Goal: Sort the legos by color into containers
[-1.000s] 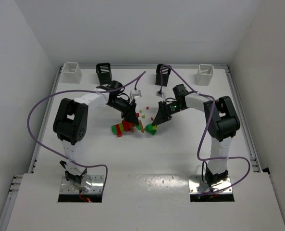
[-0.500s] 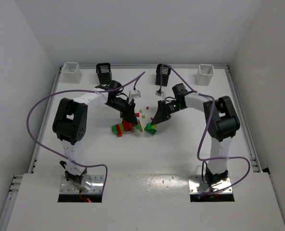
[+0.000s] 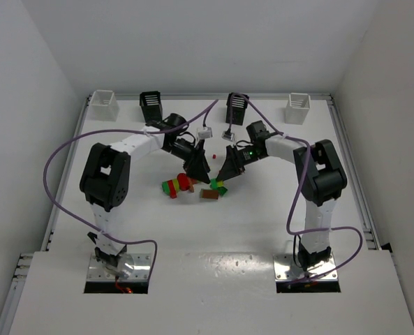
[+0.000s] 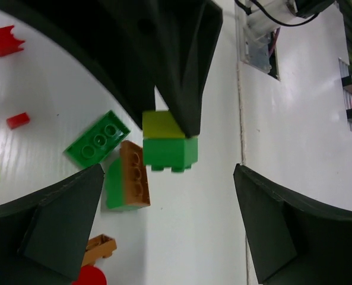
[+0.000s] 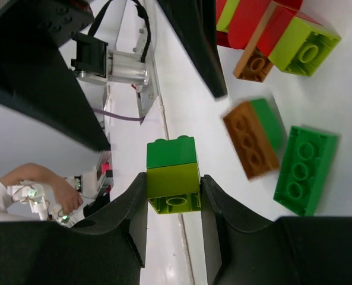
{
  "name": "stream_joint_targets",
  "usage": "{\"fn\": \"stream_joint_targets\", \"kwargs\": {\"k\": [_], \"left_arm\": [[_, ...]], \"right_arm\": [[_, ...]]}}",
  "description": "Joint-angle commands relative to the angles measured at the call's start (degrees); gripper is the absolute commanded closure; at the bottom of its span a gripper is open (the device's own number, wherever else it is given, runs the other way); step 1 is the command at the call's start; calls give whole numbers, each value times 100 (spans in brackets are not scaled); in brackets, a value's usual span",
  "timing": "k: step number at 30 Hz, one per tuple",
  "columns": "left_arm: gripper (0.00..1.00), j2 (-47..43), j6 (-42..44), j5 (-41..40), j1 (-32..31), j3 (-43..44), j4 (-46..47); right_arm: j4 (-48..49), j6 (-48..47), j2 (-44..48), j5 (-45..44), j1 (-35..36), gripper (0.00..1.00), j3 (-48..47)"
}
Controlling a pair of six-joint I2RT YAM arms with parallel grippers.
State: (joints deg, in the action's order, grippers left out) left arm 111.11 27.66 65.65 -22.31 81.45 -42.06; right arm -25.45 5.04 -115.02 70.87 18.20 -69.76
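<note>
The left pincer (image 4: 168, 178) stands wide apart and holds nothing. Its fingers (image 4: 51, 225) flank loose legos on the counter (image 3: 262, 223).

The right pincer (image 5: 173, 187) is clamped on a stack (image 5: 172, 174) of two bricks. The grip is on the yellow-green brick; the green brick projects beyond the fingertips. Whether the stack touches the counter cannot be told.

The stack sits at mid-counter, between the tips of the two pincers. Just beside it lie a brown-and-green brick (image 4: 128, 181) and a green plate (image 4: 98, 145). A cluster (image 3: 175, 185) of red and yellow-green bricks lies to the left of these. Red bits (image 4: 3, 40) lie apart on the far side.

Four bins line the far edge, from left to right:
- a white bin (image 3: 105, 103)
- a black bin (image 3: 151, 106)
- a second black bin (image 3: 237, 108)
- a second white bin (image 3: 298, 108)

All visible legos lie well apart from the bins. The contents of the bins cannot be told.
</note>
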Motion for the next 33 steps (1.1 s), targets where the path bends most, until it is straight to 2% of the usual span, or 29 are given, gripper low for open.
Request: {"fn": "stream_joint_targets", "kwargs": {"k": [1, 7, 12, 13, 16, 17, 19, 20, 23, 25, 26, 27, 28, 29, 32, 33], "left_arm": [[3, -133, -58, 361, -169, 213, 76], [3, -81, -120, 195, -292, 213, 128], [16, -81, -173, 194, -353, 161, 128], [24, -81, -173, 194, -353, 161, 128], [41, -28, -173, 194, -353, 161, 128], [51, -28, -173, 194, -353, 161, 128], [61, -28, -173, 194, -353, 161, 128], [70, -28, -173, 194, -353, 108, 128], [74, -28, -120, 141, -231, 47, 128], [74, -28, -51, 1, -169, 46, 128], [70, -28, -50, -52, -117, 46, 128], [60, 33, -50, -130, -116, 46, 128], [42, 94, -50, -323, -116, 46, 128], [36, 95, -50, -438, -116, 99, 189], [28, 148, -418, -963, -116, 47, 628], [25, 148, -550, -1079, -116, -6, 795]], "right_arm": [[260, 59, 410, 304, 96, 100, -231], [383, 111, 525, 357, 202, 100, -179], [445, 216, 691, 304, 202, 100, -179], [445, 217, 692, 304, 202, 100, -179], [506, 217, 753, 226, 202, 100, -179], [506, 217, 753, 164, 202, 100, -118], [506, 217, 753, -1, 141, 100, -48], [506, 217, 805, -108, 71, 100, 14], [269, -195, 1068, -819, -70, 100, 181], [426, -196, 1227, -1215, -176, 100, 506], [479, -144, 1280, -1434, -254, 100, 646], [480, -143, 1281, -1575, -255, 100, 648], [393, -143, 1281, -1698, -316, 100, 648], [314, -143, 1281, -1952, -317, 93, 578], [243, -143, 1281, -2523, -317, 83, 446], [243, -65, 1281, -2647, -317, 67, 445]]}}
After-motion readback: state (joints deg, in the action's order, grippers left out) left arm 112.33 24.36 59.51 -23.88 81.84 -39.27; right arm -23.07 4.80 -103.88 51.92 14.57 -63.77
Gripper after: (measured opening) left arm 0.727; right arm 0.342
